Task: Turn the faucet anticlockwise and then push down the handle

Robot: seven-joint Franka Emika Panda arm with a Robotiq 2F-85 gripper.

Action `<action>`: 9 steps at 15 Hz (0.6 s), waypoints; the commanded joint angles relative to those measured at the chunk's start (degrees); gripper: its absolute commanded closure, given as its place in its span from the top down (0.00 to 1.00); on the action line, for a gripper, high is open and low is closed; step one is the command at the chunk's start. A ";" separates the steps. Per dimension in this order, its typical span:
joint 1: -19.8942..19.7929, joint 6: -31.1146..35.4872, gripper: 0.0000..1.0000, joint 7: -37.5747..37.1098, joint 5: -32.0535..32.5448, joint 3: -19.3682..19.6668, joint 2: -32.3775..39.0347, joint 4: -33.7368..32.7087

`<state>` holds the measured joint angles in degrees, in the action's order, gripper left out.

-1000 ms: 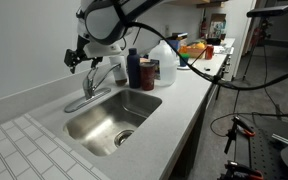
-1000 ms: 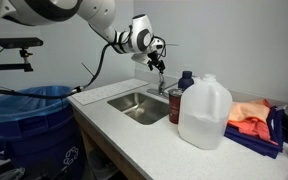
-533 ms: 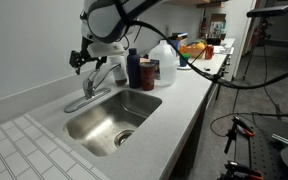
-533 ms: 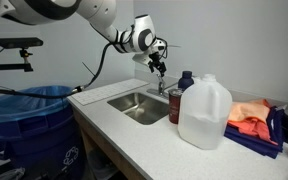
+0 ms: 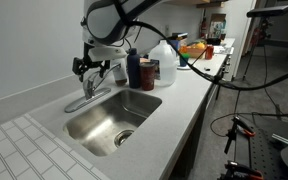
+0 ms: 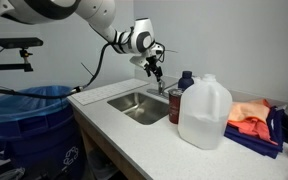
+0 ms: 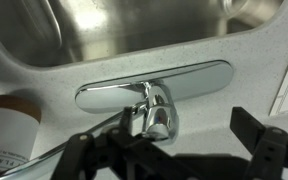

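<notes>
Chrome faucet (image 7: 156, 112): likely rigid, slick, stiff pivot. Your gripper (image 7: 166, 140) jaws spread wide, empty; faucet at 12 o'clock. Grip low, squarely.

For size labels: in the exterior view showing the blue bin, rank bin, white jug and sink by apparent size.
1. blue bin
2. white jug, enlarged by nearness to the camera
3. sink

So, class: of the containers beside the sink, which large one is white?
The large handled jug. It is the biggest; the bottle behind it is blue and the small jar is dark.
</notes>
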<state>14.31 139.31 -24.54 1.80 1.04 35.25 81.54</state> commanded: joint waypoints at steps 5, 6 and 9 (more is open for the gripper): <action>-0.13 -5.99 1.00 -1.60 -0.86 -0.21 -1.66 2.76; 0.16 -5.64 1.00 -2.21 -0.30 0.24 -1.58 2.82; 0.01 -5.27 1.00 -1.69 0.25 0.52 -2.01 2.77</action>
<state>14.28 134.23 -25.59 1.34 1.17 35.19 82.99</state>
